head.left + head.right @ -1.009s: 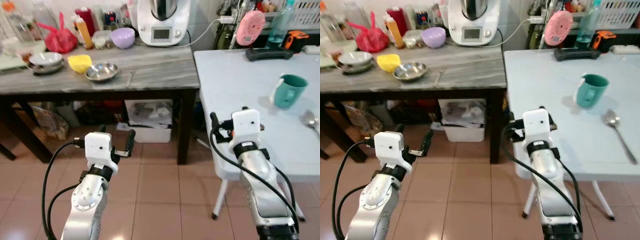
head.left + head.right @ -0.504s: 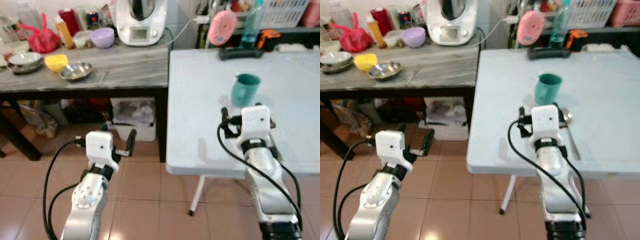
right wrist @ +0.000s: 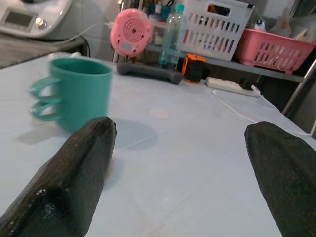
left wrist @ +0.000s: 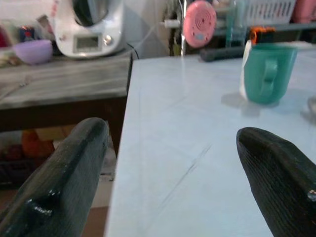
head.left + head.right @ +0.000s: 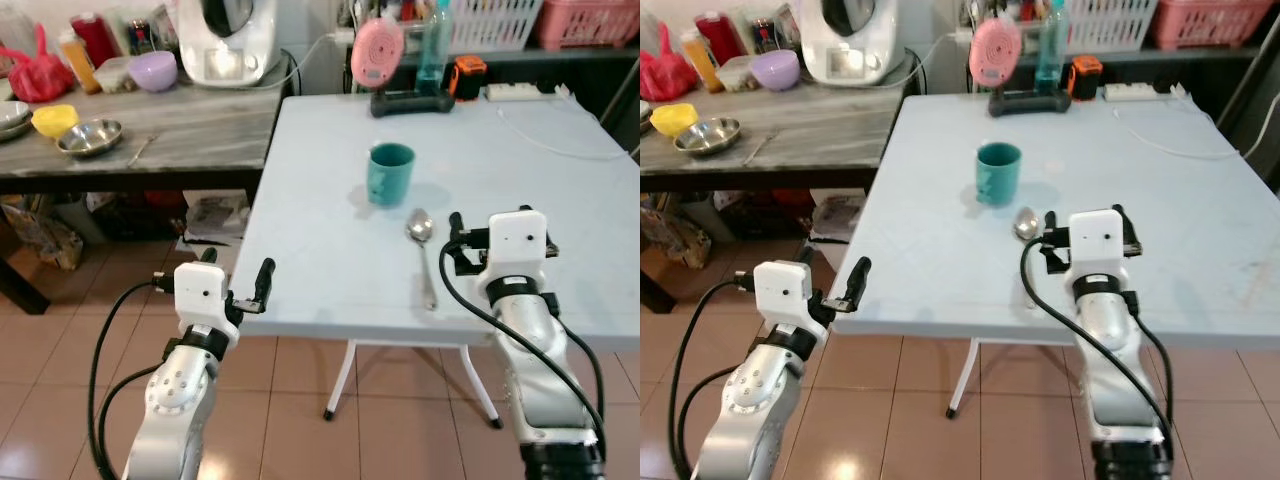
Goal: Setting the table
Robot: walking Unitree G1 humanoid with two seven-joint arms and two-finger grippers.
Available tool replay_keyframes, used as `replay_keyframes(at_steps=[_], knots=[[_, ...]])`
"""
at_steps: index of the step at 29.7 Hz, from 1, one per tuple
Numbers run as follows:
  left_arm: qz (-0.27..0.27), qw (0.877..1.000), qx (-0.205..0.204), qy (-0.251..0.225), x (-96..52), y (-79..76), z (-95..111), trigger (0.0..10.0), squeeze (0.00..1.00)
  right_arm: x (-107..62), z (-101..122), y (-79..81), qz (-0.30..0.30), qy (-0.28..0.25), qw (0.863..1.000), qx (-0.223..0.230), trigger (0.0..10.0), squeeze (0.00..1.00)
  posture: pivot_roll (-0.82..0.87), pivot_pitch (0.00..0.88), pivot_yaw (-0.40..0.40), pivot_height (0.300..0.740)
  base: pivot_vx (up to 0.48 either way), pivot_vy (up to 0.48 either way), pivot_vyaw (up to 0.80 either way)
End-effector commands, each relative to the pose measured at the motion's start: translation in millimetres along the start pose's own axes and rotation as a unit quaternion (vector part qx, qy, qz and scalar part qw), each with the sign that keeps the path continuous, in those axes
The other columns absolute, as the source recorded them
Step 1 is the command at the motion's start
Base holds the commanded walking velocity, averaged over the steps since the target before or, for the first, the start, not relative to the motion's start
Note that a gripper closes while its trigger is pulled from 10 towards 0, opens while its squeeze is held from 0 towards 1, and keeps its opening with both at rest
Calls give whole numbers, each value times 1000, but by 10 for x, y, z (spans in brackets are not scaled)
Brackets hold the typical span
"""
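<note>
A teal mug (image 5: 389, 172) stands upright on the pale blue table (image 5: 320, 250), slightly left of centre. Just in front of it to the right lies a metal spoon (image 5: 422, 240), its bowl toward the mug. My left gripper (image 4: 173, 133) is open and empty at the table's near left edge, a little above the top. My right gripper (image 3: 180, 128) is open and empty above the table's near right part, just right of the spoon's handle. The mug (image 3: 81, 94) sits ahead of the right fingers, off to one side.
A grey side table (image 5: 180, 110) to the left holds a yellow bowl (image 5: 54, 119), a steel bowl (image 5: 89, 136), a purple bowl (image 5: 152, 70) and a white appliance (image 5: 225, 40). A pink round device (image 5: 376, 50), a bottle and a cable sit at the table's far edge.
The camera has swung right: the blue table now fills the middle and the side table has slid off to the left. Both arms keep the same raised pose, fingers open.
</note>
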State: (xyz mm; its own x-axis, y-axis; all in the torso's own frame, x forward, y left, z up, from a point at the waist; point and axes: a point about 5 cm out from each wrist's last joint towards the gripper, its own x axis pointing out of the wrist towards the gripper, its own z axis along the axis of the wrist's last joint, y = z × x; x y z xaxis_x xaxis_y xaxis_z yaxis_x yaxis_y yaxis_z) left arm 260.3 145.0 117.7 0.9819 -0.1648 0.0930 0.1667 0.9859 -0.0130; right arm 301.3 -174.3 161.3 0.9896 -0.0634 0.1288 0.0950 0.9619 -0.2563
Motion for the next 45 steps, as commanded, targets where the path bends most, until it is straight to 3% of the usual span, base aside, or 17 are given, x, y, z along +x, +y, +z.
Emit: replay_keyframes(at_steps=[1,7,14,17,20,26,35,42,45], knots=[[-6,1000,-4,0,-2,-12,-1,10000,0,6,-6,-10,-4,2,1000,2,10000,0,-135,32,108,740,0,0,0],[-17,1000,-5,5,-25,-15,-18,10000,0,3,-28,52,12,11,1000,23,10000,0,-132,41,110,740,0,0,0],[-77,997,7,8,-78,-70,-21,10000,0,1,-39,217,46,16,997,58,10000,0,-124,54,114,740,0,0,0],[-127,992,17,11,-111,-167,-27,10000,0,18,-71,388,73,29,993,87,10000,0,-109,69,107,740,0,0,0],[-142,989,26,11,-122,-193,-27,10000,0,29,-86,457,83,36,991,95,10000,0,-105,74,108,740,0,0,0],[-158,987,23,19,-165,-202,-34,10000,0,117,-106,655,106,56,988,101,10000,0,-88,86,121,740,0,0,0],[-180,983,13,20,-192,-199,-22,10000,0,294,-227,826,105,120,980,122,10000,0,-66,85,119,740,0,0,0],[-183,983,12,22,-198,-194,-26,10000,0,304,-215,1086,127,150,972,132,10000,0,-59,83,114,740,0,0,0],[-182,983,10,22,-198,-193,-25,10000,0,302,-232,1109,126,156,971,127,10000,0,-59,83,114,740,0,0,0]])
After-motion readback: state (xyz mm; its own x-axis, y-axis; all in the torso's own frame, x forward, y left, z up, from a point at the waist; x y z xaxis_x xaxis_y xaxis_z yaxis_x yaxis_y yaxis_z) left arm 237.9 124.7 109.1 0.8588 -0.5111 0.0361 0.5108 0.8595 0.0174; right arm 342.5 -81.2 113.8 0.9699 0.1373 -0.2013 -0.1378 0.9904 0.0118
